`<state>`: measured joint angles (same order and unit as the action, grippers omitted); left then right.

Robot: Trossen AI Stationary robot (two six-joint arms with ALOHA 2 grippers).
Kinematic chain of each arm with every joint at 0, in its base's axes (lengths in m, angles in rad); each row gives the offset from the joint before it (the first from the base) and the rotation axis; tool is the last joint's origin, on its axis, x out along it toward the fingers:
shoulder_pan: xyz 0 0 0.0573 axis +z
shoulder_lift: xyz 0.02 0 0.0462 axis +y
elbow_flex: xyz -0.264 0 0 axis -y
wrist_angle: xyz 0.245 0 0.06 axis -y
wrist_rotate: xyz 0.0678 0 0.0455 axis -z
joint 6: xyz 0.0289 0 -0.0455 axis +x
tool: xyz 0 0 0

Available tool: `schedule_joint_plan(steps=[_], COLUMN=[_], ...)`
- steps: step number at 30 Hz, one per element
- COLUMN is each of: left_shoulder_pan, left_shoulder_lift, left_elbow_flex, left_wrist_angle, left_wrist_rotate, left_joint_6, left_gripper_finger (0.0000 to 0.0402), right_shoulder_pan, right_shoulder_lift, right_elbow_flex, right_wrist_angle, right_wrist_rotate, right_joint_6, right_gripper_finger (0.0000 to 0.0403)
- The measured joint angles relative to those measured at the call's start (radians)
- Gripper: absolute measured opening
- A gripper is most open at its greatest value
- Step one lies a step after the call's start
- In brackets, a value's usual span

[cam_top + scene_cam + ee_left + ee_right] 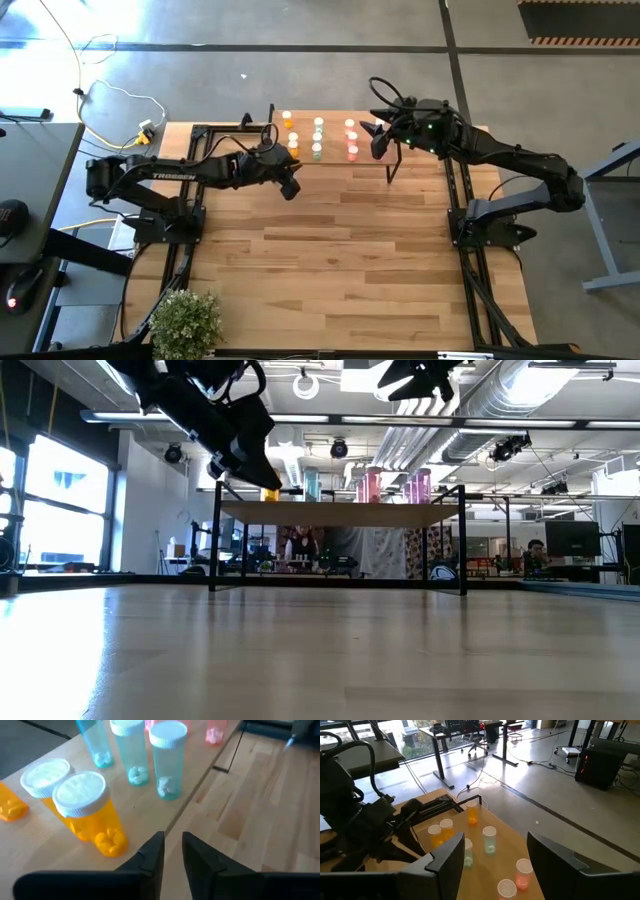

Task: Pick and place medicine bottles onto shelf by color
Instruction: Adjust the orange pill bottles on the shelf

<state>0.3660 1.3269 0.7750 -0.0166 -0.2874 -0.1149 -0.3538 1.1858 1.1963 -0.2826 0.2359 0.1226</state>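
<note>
Medicine bottles [318, 137] stand upright in colour rows (orange, green, red) on the shelf [335, 158].

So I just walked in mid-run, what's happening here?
Two robot arms are sorting medicine bottles by color on a small raised shelf. The bottles stand in color columns. The left gripper sits just off the shelf's front edge by the orange bottles, holding nothing. The right gripper, jaws open, hovers by the shelf's right end.

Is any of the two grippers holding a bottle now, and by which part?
No. The left gripper has its fingers nearly together with nothing between them, near the orange bottles. The right gripper is open and empty above the shelf.
</note>
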Motion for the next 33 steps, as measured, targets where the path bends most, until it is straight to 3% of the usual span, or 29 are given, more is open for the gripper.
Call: schedule_joint_plan(steps=[18,33], left_shoulder_pan=[0.054,0.117], left_shoulder_lift=[0.012,0.012], left_elbow_flex=[0.000,0.000], left_wrist_angle=[0.017,0.022], left_wrist_rotate=[-0.039,-0.038], left_joint_6=[0.040,0.074], left_gripper_finger=[0.0022,0.0019], right_shoulder_pan=[0.000,0.000], right_shoulder_lift=[0.000,0.000], right_elbow_flex=[0.000,0.000], right_wrist_angle=[-0.028,-0.028], right_wrist_rotate=[0.000,0.000], right_joint_6=[0.008,0.011], right_gripper_finger=[0.0206,0.0206])
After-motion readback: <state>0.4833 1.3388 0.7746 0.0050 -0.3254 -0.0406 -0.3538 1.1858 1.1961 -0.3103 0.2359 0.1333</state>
